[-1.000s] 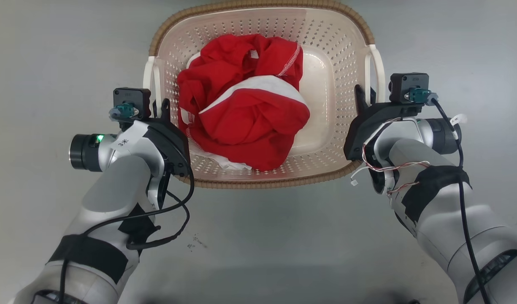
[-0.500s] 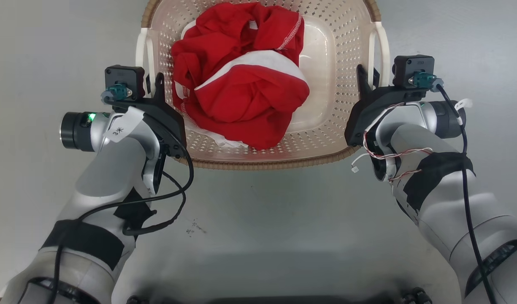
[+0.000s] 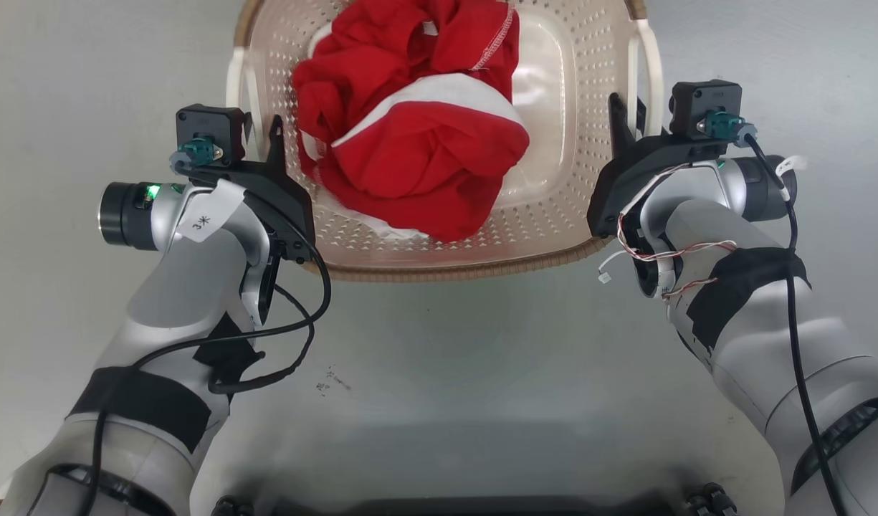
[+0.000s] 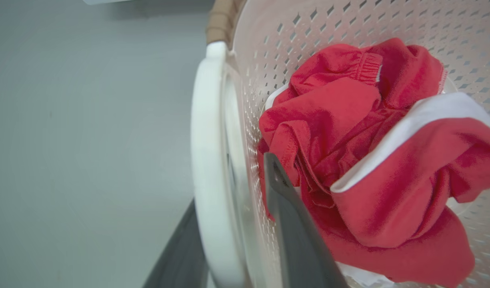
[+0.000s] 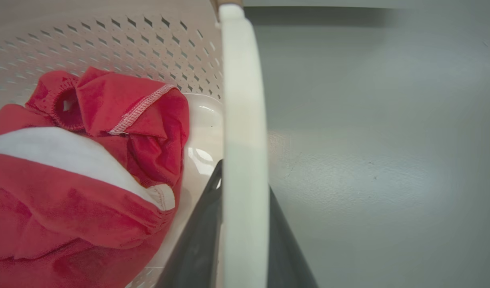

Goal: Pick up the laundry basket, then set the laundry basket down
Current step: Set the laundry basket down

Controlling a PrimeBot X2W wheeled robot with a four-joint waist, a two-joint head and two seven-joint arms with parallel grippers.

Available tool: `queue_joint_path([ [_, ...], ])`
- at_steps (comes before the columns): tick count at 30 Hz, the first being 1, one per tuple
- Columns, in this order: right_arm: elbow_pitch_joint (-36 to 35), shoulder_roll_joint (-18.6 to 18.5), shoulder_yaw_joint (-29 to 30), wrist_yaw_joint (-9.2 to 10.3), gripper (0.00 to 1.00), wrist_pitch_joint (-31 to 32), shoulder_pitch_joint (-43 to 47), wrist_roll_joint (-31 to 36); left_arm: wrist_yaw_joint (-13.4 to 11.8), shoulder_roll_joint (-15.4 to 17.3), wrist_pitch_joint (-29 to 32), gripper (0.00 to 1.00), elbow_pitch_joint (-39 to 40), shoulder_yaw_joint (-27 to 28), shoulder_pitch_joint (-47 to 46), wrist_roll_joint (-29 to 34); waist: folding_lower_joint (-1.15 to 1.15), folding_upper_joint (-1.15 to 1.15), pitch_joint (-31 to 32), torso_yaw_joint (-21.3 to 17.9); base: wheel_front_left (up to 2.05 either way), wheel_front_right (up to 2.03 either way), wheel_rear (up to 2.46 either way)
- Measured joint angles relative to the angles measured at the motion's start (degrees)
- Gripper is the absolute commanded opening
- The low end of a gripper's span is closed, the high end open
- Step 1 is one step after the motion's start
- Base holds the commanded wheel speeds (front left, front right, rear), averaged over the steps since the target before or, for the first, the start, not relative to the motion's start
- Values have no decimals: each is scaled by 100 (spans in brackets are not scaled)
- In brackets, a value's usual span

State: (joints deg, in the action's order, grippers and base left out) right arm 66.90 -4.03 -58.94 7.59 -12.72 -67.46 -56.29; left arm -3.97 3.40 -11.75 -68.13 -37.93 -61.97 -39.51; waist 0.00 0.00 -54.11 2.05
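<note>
Grey floor [image 3: 439,401], basket [image 3: 568,215] at top centre of the head view, looking bigger and higher than a second ago, but I'd say it's lowering. Left gripper [image 3: 261,136] and right gripper [image 3: 626,115] are opening around its handles [image 4: 207,160]. Letting go's next.

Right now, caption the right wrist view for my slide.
Right claw opens around the white handle of the laundry basket, red-and-white clothing inside.

- The left arm [image 3: 188,301] is showing a silver-grey shell, with black tape bands [image 3: 145,412] wrapping it toward 7 o'clock.
- A green light [image 3: 152,190] is glowing on its dark wrist ring, beside a white tag [image 3: 206,218] marked "3*".
- Black camera blocks with teal connectors are sitting at 10 o'clock (the left camera block [image 3: 206,129]) and 2 o'clock (the right camera block [image 3: 705,104]).
- The right arm [image 3: 761,344] is trailing red-and-white wires [image 3: 668,252] and a black cable [image 3: 793,308].
- The dark grey fingers [image 4: 297,232] are tapering to points.
</note>
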Motion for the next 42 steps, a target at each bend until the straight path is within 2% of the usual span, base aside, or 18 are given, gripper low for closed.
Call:
queue_joint_path([
  [1,1,2,-5,-1,89,-7,-26,35,0,-1,-4,84,-7,1,-1,11,0,0,1,1,0,0,0],
  [2,4,1,-9,-1,100,-18,-34,67,0,-2,-34,98,-10,3,-3,11,0,0,3,3,0,0,0],
  [3,7,1,-18,-2,100,-37,-34,82,-1,-2,-53,100,-11,5,-13,11,0,0,6,4,0,0,0],
  [23,226,27,74,-2,100,-149,-7,83,47,16,-203,100,-178,64,-86,18,0,0,330,-29,0,0,0],
  [42,63,-41,344,-64,100,-157,355,98,248,46,-256,100,104,399,631,-82,-1,0,1383,-48,0,0,0],
])
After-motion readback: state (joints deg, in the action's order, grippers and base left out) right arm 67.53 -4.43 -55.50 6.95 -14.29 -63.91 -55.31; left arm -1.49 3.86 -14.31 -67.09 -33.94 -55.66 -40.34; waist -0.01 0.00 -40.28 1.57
